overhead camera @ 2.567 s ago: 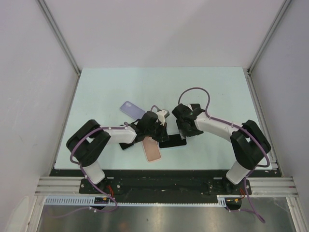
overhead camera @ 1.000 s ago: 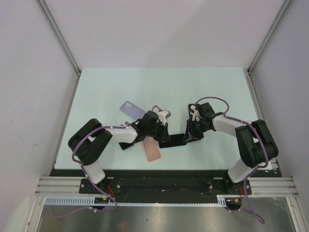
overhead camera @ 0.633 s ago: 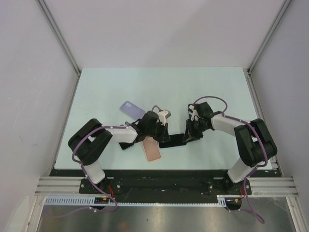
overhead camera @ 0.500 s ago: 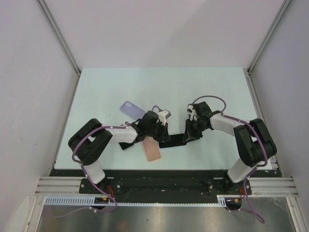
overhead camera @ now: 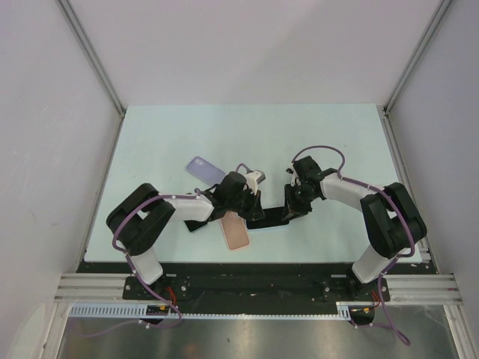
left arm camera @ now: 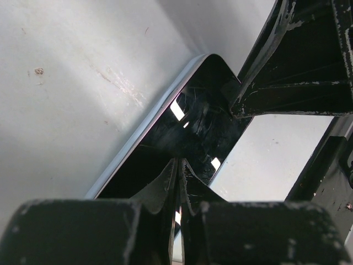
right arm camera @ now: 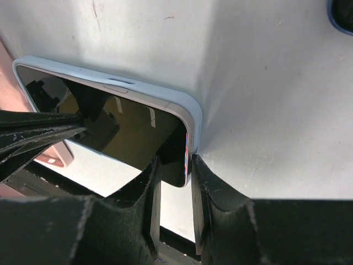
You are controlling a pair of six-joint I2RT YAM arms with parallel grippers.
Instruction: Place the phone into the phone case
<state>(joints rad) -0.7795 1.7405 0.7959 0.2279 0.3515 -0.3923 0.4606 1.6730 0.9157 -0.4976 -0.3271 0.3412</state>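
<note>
Right gripper [right arm camera: 175, 165] has just pinched the phone [right arm camera: 110, 127] and phone case [right arm camera: 190, 110] rim, lower centre of its view, likely seating that corner. Left gripper [left arm camera: 177, 168] stays clenched, tips pressing the screen

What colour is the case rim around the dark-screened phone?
Pale blue case rim, clearest in right wrist view.
</note>
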